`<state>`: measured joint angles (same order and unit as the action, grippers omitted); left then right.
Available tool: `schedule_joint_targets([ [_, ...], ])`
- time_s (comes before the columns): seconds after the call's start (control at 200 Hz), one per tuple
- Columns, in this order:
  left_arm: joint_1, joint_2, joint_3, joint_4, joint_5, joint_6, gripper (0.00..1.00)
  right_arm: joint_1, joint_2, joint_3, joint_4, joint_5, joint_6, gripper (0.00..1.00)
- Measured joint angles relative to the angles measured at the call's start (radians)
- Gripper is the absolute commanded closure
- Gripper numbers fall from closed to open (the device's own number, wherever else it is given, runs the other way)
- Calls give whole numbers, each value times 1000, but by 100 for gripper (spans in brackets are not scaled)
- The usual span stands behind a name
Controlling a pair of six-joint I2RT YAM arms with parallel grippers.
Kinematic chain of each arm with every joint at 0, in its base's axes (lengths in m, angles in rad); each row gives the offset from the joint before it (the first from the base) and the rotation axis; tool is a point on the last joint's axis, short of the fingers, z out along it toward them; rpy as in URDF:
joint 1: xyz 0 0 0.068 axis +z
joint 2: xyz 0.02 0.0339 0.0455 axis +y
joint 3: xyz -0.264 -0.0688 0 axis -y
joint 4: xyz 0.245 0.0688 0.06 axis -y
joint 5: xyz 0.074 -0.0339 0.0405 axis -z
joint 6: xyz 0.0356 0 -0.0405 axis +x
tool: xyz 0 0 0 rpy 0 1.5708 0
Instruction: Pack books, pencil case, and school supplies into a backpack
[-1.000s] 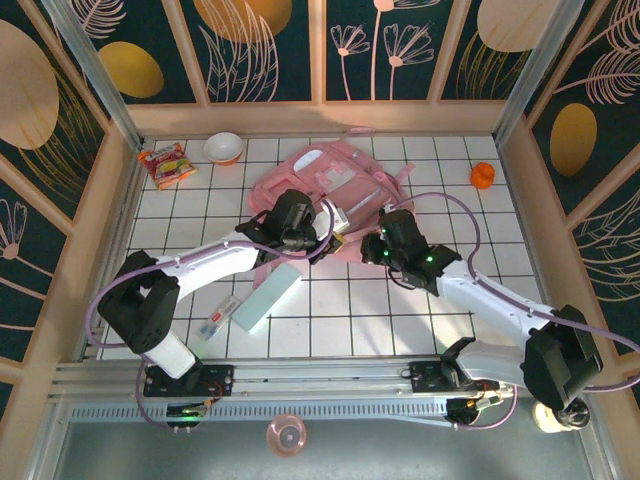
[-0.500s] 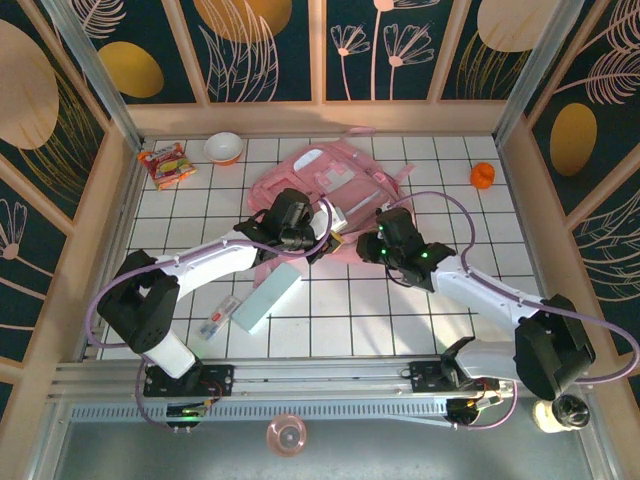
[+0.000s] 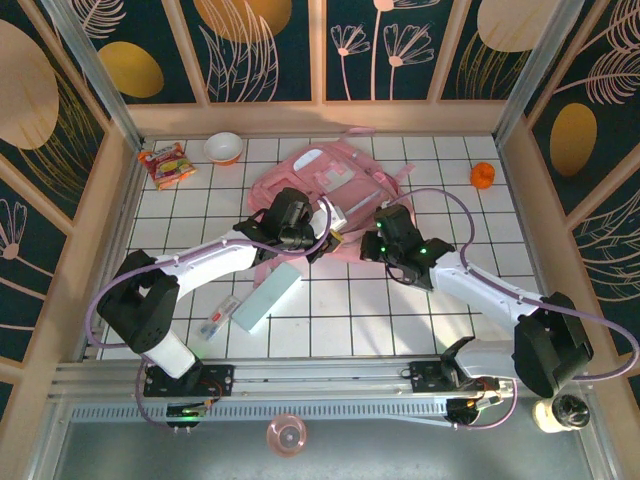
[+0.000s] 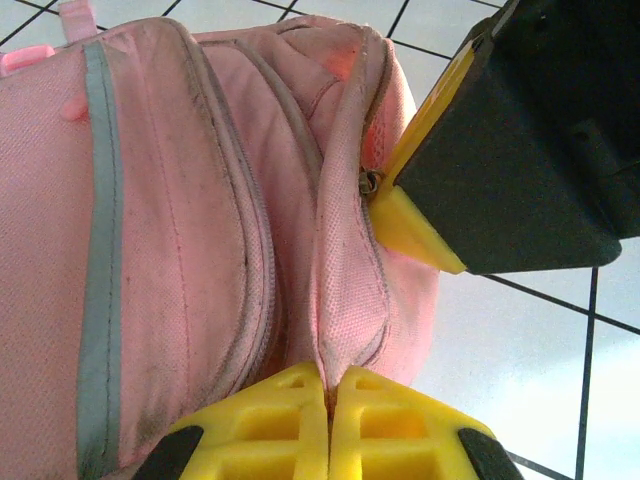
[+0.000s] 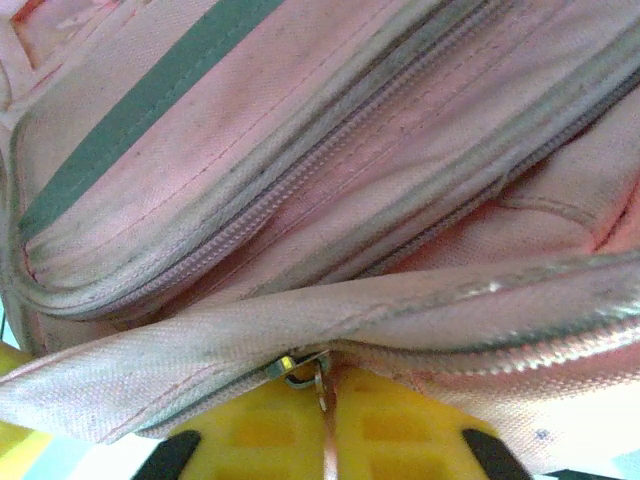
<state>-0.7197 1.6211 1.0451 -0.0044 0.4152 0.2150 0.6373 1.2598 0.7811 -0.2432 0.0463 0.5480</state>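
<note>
Pinching the backpack (image 3: 335, 175) from both sides right now, so quick update. The bag lies flat in the upper middle of the top view on the white tiled table (image 3: 450, 300), and as far as I can tell its main compartment is zipped.

My left gripper (image 3: 328, 240) is at the bag's lower edge. In its own wrist view the left gripper (image 4: 327, 400) sits bottom centre, with the yellow jaws pressed together on a fold of pink fabric. My right gripper (image 3: 368, 240) is just to the right of it. In its own view the right gripper (image 5: 325, 430) has its jaws closed too, and the thin tab of the zipper pull (image 5: 300, 368) seems to run down between them. One of its yellow fingers (image 4: 415, 225) shows in the upper right of the left wrist view, right beside the zip slider.

What changed: over the last second my right arm crept a little down and in toward the bag, and its elbow swung closer. The left one basically didn't budge. I read that as anchoring the fabric on one side and getting ready to drag the zip with the other. So we're at the opening step, and I'd say nothing is packed.

The mint pencil case (image 3: 265, 297) and the clear packet (image 3: 220, 318) lie in the lower left, beside my left forearm and apart from the bag. Further out, a snack packet (image 3: 165, 165) and a small bowl (image 3: 222, 148) sit upper left, with a small orange object (image 3: 482, 176) upper right.
</note>
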Motion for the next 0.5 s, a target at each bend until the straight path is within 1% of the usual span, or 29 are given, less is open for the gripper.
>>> schedule_joint_targets([
  [0.16, 14, -6, -12, 2, 9, 5, 100, 0, -1, 4, -5, -15, -4, 100],
  [0.27, 56, -28, -41, -2, 26, 34, 100, 7, -13, 4, -8, -51, -19, 100],
  [0.375, 103, -45, -58, -18, 33, 90, 100, 60, -40, 4, -5, -77, -9, 100],
  [0.5, 152, -48, -59, -53, 53, 150, 99, 144, -46, -5, 25, -70, 40, 100],
])
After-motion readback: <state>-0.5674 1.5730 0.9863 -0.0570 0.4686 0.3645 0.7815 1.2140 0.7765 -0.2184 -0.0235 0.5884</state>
